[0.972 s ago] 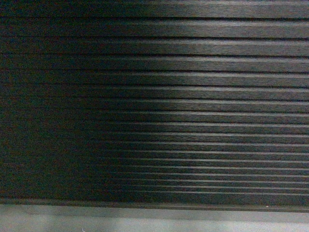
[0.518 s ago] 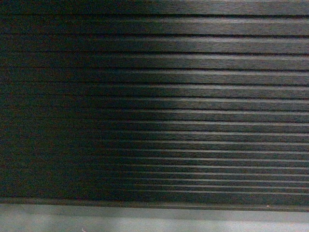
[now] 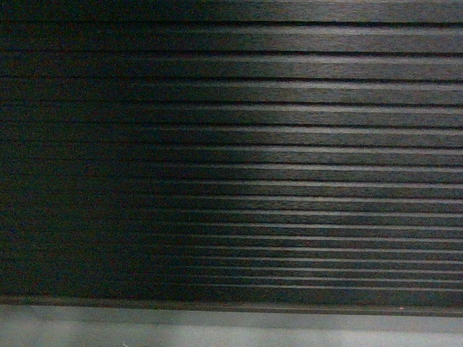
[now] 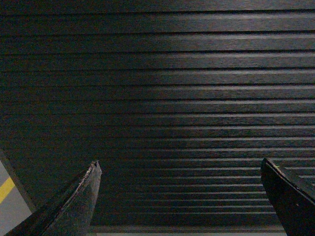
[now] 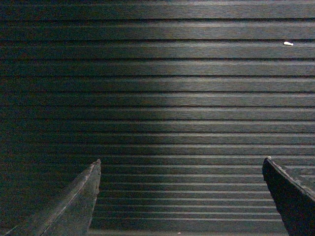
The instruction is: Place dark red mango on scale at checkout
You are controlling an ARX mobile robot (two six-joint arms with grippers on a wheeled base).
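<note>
Legible text, labels, numbers: none. Checkout ribbed front panel carries no readable marking in any view.

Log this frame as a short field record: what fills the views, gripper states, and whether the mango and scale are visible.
main surface: checkout's black horizontally ribbed front panel, filling all three views
base: grey plinth under the panel
left gripper: jaws wide apart, empty
right gripper: jaws wide apart, empty
dark red mango: not in view
scale: not in view
other: yellow floor stripe in left wrist view
</note>
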